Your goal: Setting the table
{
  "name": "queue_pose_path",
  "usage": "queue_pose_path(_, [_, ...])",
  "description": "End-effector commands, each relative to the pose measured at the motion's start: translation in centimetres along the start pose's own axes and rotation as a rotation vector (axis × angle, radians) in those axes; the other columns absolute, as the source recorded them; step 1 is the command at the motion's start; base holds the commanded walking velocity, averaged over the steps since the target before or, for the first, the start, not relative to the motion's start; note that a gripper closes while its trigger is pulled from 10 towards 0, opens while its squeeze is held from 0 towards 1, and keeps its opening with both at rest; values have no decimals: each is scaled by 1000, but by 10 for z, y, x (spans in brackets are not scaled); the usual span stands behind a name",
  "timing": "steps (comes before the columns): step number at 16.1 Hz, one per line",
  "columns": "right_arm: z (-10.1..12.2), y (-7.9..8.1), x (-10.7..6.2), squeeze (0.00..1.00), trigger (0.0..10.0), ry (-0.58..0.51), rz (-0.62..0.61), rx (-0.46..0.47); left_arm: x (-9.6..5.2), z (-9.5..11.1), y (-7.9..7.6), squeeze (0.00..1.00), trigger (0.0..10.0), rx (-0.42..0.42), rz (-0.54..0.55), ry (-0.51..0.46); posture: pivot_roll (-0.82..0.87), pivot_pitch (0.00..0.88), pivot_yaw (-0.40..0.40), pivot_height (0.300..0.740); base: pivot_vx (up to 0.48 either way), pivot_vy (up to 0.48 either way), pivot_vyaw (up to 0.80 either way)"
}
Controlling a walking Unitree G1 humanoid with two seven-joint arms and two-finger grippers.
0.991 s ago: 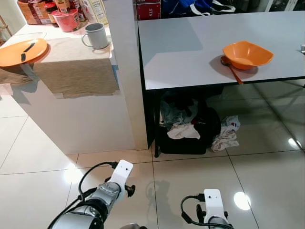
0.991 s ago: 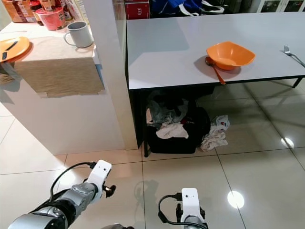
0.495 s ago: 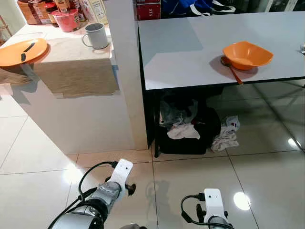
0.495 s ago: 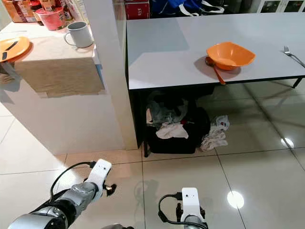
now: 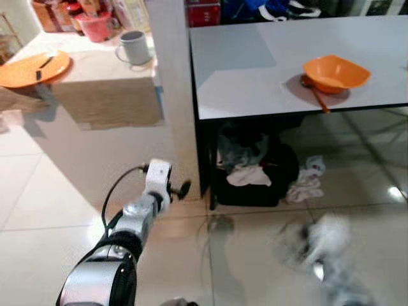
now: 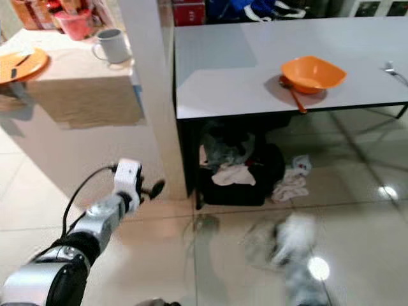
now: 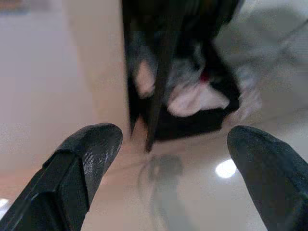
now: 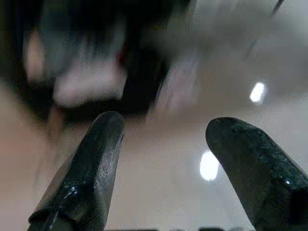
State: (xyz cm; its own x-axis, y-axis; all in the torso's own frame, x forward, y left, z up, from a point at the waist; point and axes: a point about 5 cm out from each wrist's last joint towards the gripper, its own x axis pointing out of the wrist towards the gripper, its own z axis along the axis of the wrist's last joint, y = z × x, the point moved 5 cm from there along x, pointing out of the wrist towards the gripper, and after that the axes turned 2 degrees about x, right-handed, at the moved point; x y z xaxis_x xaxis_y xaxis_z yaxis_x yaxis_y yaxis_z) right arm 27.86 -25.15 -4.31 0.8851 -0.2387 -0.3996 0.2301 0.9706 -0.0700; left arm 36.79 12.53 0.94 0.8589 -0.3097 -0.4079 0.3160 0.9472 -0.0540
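An orange bowl (image 5: 336, 71) sits on the grey table (image 5: 255, 70) with an orange spoon (image 5: 315, 95) lying beside it. A fork (image 6: 395, 69) lies at the table's right edge. On the white counter to the left are an orange plate (image 5: 33, 69), a grey mug (image 5: 134, 48) and a beige placemat (image 5: 108, 101) hanging over the front edge. My left gripper (image 7: 173, 144) is open and empty, raised low in front of the counter. My right gripper (image 8: 163, 130) is open and empty, a blur above the floor at lower right.
A white pillar (image 5: 175, 76) stands between counter and table. A black basket of clothes (image 5: 252, 172) sits under the table, with a white cloth (image 5: 306, 186) on the glossy tiled floor beside it. A red cup (image 5: 95, 25) and packages stand at the counter's back.
My left arm has lifted and reached forward toward the pillar's base. My right arm has started moving and is now blurred. The view has shifted slightly.
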Motion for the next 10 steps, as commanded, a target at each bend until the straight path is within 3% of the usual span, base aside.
queue_pose_path(1, [3,22,-1,0,10000,-21,51,31,3,7,-8,0,10000,-8,-31,-27,4,0,64,740,0,0,0])
queue_pose_path(3, [43,29,5,0,10000,-167,65,39,8,39,-22,0,10000,23,-101,-132,6,0,65,740,0,0,0])
queue_pose_path(5, [80,27,6,0,10000,-284,66,56,8,69,-27,0,10000,-4,-116,-234,3,0,70,740,0,0,0])
queue_pose_path(7, [112,30,0,0,10000,-380,69,67,4,109,-30,0,10000,4,-116,-372,3,0,69,740,0,0,0])
queue_pose_path(8, [119,31,-3,0,10000,-398,67,73,1,119,-31,0,10000,13,-118,-405,6,0,69,740,0,0,0])
queue_pose_path(9, [137,33,-11,0,10000,-446,68,89,-7,144,-36,0,10000,59,-129,-497,9,0,66,740,0,0,0])
queue_pose_path(10, [147,36,-17,0,10000,-476,86,99,-12,153,-40,0,10000,85,-139,-536,10,0,68,740,0,0,0])
